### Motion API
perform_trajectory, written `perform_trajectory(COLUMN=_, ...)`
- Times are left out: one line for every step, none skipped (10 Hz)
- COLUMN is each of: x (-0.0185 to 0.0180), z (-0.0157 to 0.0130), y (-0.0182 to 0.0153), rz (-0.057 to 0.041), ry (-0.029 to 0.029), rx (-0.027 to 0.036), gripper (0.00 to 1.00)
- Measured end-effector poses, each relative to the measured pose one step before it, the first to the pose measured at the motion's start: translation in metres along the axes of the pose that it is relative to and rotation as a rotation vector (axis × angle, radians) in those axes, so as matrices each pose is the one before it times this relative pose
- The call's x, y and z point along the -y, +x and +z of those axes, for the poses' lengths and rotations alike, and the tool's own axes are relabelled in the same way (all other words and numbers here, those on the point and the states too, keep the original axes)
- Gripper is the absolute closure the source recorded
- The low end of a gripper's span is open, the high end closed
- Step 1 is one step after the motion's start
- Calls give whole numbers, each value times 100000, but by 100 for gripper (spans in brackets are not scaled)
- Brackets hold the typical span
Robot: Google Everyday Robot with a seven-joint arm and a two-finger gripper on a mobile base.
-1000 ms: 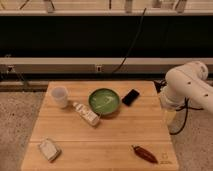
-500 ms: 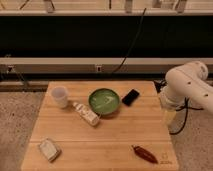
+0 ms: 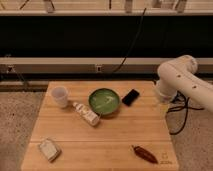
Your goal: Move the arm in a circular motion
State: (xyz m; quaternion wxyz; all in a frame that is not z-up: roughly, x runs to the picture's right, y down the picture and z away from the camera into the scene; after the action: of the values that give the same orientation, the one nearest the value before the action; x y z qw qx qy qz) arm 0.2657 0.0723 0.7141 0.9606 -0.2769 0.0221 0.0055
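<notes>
Gripper (image 3: 164, 107), a pale translucent yellowish tip, hanging at middle right of the frame, just beside the right edge of the light wooden bench (image 3: 115, 142). Open or closed: cannot tell.

Above it, large glossy white robot arm (image 3: 182, 80) of thick rounded segments, bent in an elbow at upper right of the frame and running off the right border, with dark cables looping down behind it toward the speckled floor.

Nearest on the bench, a flat black phone-like slab (image 3: 131, 97), near the gripper but apart from it. Left of that, a round green bowl (image 3: 104, 101) at upper centre of the bench. Touching or almost touching the bowl's lower left rim, a small whitish bottle (image 3: 86, 113) lying on its side. Further left, a white cup (image 3: 60, 96), upright. Lower right of the bench, a dark red chilli-shaped thing (image 3: 144, 153); lower left, a pale rectangular packet (image 3: 49, 149). All well apart from the arm.

As to progress: no mark of a circle to read from a single pose, so no telling how much of the sweep is done. Judged by the arm tucked at the bench's side rather than out over it, probably at or near one edge of the loop. Left to do, as a guess: carrying the tip round and back to this spot, high enough to clear the phone-like slab and the bowl.
</notes>
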Motion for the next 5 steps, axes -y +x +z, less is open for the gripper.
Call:
perform_trajectory(x=593, z=166, y=-352, rz=-1229, ry=275, rx=-786, gripper=20)
perform_trajectory(x=12, z=168, y=-460, rz=-1166, ry=-106, rx=-671, gripper=20)
perform_trajectory(x=187, z=15, y=-475, rz=-1153, ry=236, rx=-445, gripper=20)
perform_trajectory(x=653, z=-39, y=-756, rz=-1287, ry=650, rx=-435, gripper=20)
perform_trajectory(x=1462, z=30, y=-1893, rz=-2099, ry=693, rx=53, gripper=20)
